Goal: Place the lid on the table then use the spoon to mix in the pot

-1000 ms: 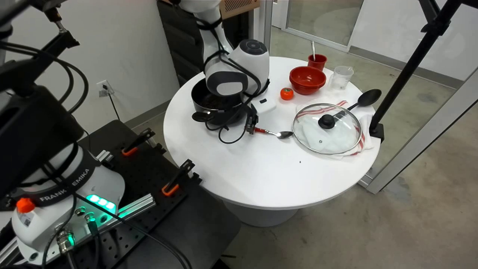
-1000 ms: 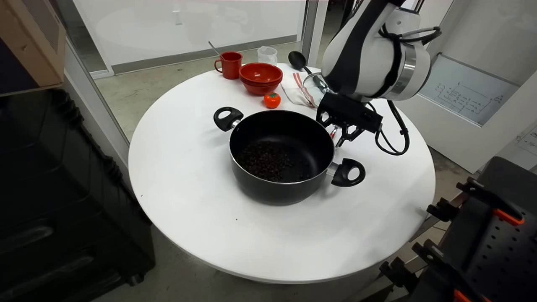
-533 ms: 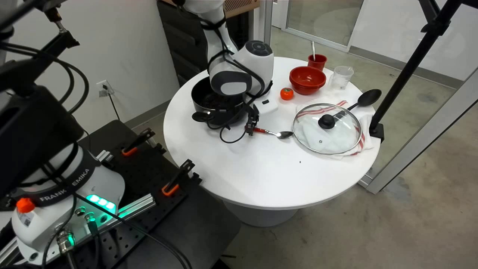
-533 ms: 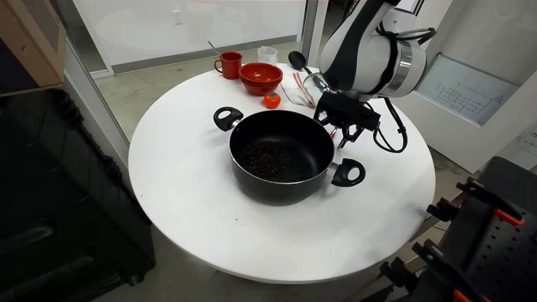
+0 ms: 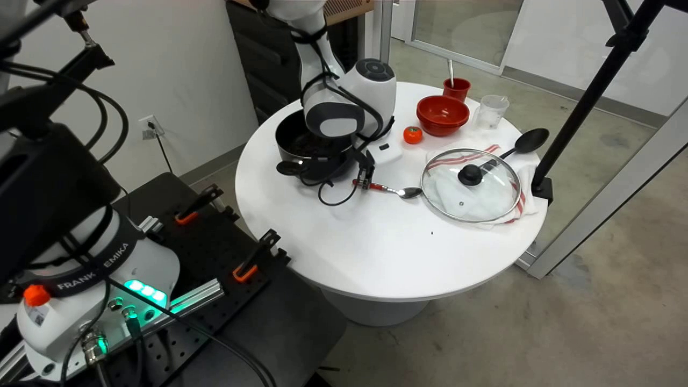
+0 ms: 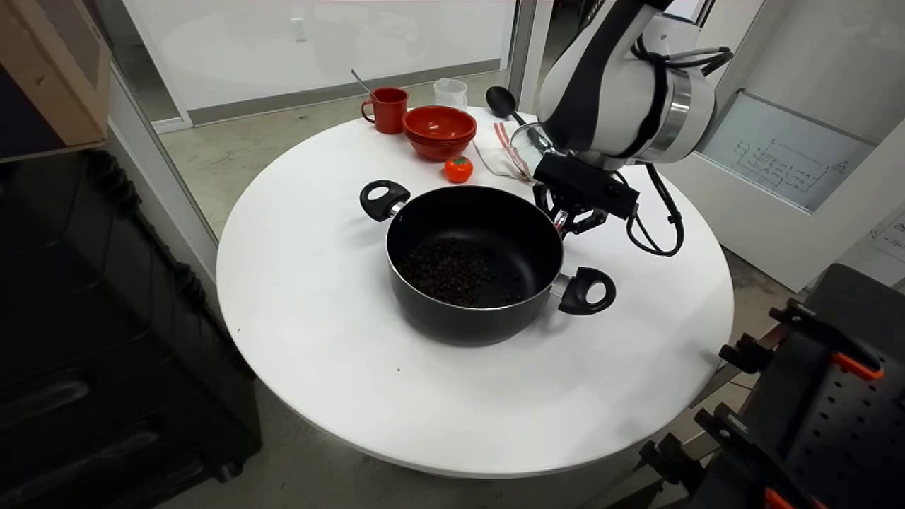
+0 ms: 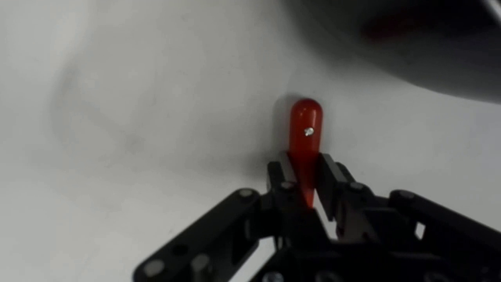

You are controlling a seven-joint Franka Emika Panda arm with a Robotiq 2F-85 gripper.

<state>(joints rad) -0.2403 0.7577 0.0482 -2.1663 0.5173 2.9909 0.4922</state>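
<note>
One small slim red-handled spoon lies on round white surface; my black pincer closed on its handle from both sides. Squat round black pot just left of it, dark grains inside. Round clear glass lid rests right of spoon, over red-striped white cloth.

Pot close beside the hand
</note>
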